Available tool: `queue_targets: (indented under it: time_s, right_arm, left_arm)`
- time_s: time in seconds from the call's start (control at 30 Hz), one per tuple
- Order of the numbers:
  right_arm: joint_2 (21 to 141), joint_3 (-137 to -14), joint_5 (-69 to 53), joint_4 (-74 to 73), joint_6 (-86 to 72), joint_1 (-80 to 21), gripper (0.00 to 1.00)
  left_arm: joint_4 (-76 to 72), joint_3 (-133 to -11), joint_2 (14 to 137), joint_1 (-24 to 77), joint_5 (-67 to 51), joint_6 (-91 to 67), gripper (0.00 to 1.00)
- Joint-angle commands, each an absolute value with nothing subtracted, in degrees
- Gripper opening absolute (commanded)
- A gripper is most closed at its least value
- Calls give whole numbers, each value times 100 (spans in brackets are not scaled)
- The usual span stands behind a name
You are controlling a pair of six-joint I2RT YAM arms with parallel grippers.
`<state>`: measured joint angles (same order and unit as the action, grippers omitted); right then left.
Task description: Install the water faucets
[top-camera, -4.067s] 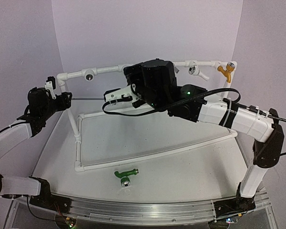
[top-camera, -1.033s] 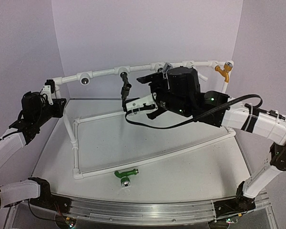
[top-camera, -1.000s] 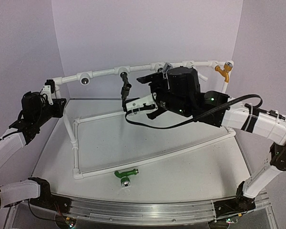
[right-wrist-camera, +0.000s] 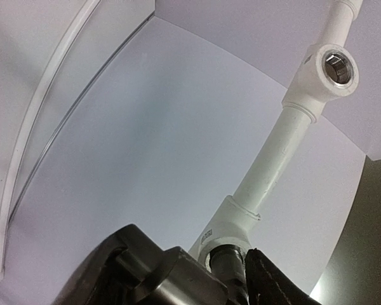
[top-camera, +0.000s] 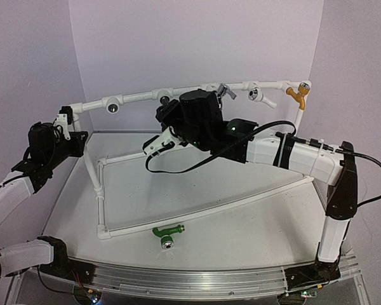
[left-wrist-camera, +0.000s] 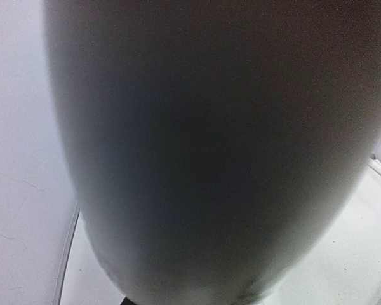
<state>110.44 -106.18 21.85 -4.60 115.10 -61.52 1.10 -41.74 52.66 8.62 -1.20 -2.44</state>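
We've got the green faucet on the table, just in front of the pipe frame's near rail and lying along it. Our left fingers sit together by the frame's left corner. Our right fingers straddle the dark faucet at the far top rail's tee; we can't tell if they're clamped.

Green faucet, white pipe frame on table

White arms, black joints, black cables
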Motion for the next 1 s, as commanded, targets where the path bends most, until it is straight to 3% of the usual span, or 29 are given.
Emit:
queue_targets:
  time_s: [0.0, 0.27, 0.43, 0.53, 0.73, 0.97]
  right_arm:
    - [11144, -10795, 2448, -68, 11333, -6164, 50]
    - [11331, -10606, 2791, 795, 8991, -6173, 25]
    - [11353, -10256, 3024, 2065, 7220, -6179, 11]
    - [11426, -10331, 3497, 2677, 5712, -6166, 8]
    - [11358, -10502, 4371, 2491, 1694, -6063, 9]
    - [10387, -8936, 3397, 2586, -3239, -5692, 3]
  left_arm:
    - [395, -4274, 5216, 814, -134, -603, 0]
    - [398, -4277, 5233, 817, -155, -599, 0]
    - [404, -4303, 5279, 817, -178, -600, 0]
    - [404, -4297, 5292, 815, -166, -592, 0]
    - [405, -4306, 5350, 817, -189, -607, 0]
    - [412, -4314, 5369, 809, -180, -598, 0]
